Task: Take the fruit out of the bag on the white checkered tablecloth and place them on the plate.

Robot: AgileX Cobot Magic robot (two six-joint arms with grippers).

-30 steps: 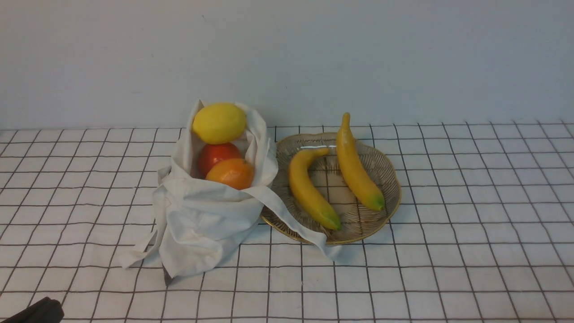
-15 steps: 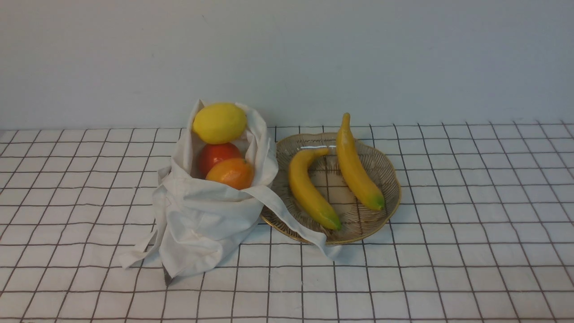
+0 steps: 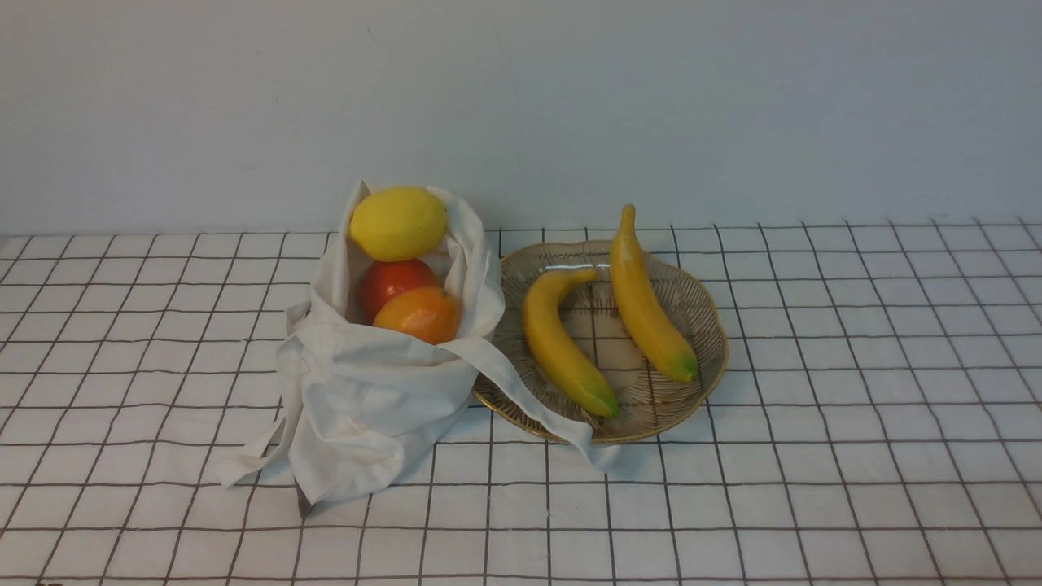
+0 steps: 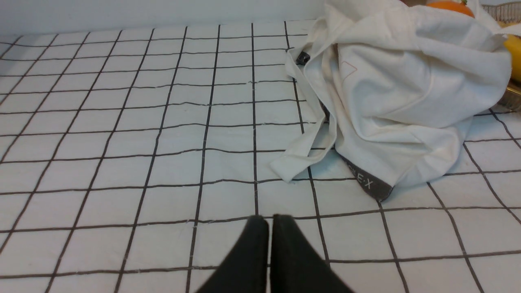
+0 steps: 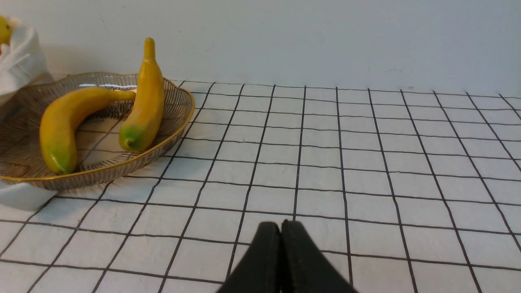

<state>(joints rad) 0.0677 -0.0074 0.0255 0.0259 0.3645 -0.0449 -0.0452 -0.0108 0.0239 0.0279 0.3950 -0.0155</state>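
The off-white cloth bag (image 3: 366, 391) stands on the white checkered tablecloth (image 3: 855, 366), with a yellow lemon (image 3: 399, 223), a red fruit (image 3: 389, 278) and an orange (image 3: 419, 314) in its open top. Two bananas (image 3: 562, 346) (image 3: 647, 305) lie on the gold-rimmed glass plate (image 3: 708, 325) to its right. One strap (image 3: 529, 399) lies over the plate's near rim. My left gripper (image 4: 270, 221) is shut and empty, low over the cloth short of the bag (image 4: 407, 101). My right gripper (image 5: 281, 226) is shut and empty, well to the right of the plate (image 5: 163, 158). Neither shows in the front view.
A plain grey wall (image 3: 521, 106) rises right behind the table. The bag's other strap (image 4: 301, 150) trails on the cloth towards my left gripper. A grey label strip (image 4: 366, 185) runs along the bag's bottom hem.
The dark tip of my left arm, seen a second ago at the bottom left corner of the front view, has drawn back out of that view. The fruit, bag and plate have not moved.
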